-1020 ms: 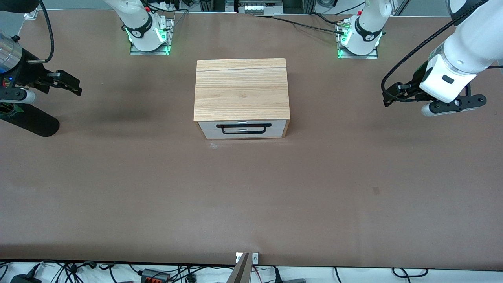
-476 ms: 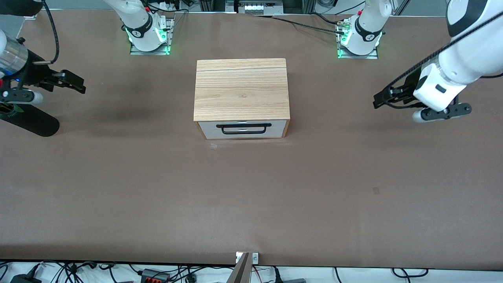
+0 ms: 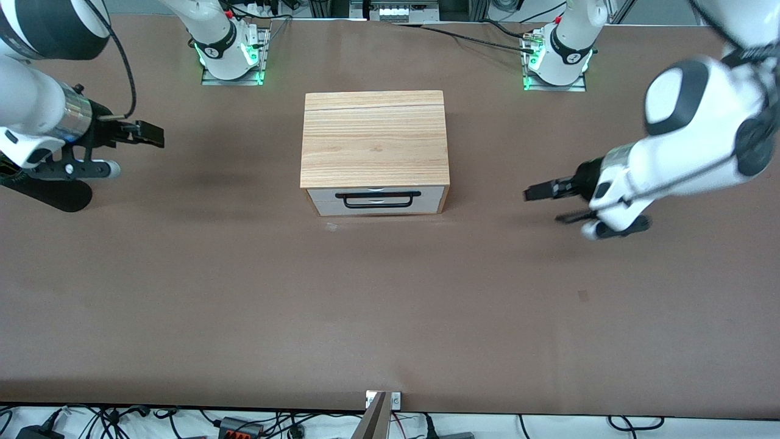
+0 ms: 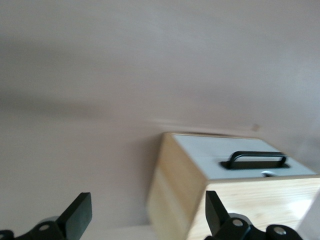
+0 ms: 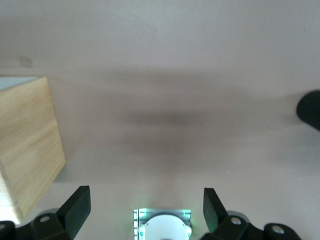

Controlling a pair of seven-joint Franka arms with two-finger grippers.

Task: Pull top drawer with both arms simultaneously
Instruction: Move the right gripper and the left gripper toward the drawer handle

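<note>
The light wood cabinet (image 3: pixel 375 137) stands mid-table. Its top drawer (image 3: pixel 432 194) is shut, a white front panel with a wide black bar handle (image 3: pixel 378 195). My left gripper (image 3: pixel 541 204) is open and empty, high over the table beside the cabinet at the left arm's end. The left wrist view shows its fingers (image 4: pixel 79 216) wide apart, with the drawer front (image 4: pixel 210 150) and handle (image 4: pixel 257 159) ahead. My right gripper (image 3: pixel 152 134) is open and empty over the table at the right arm's end. Its fingers (image 5: pixel 77 206) are wide apart, and the cabinet's side (image 5: pixel 27 145) shows.
A black cylinder (image 3: pixel 49 190) lies by the table edge near the right arm and shows in the right wrist view (image 5: pixel 310 110). Both arm bases (image 3: pixel 228 55) (image 3: pixel 557 58) stand farther from the front camera than the cabinet. A small mark (image 3: pixel 331 227) lies in front of the drawer.
The left gripper has swung down and toward the cabinet, still higher than the drawer front. The right gripper has moved a little toward the cabinet. The drawer has not moved.
</note>
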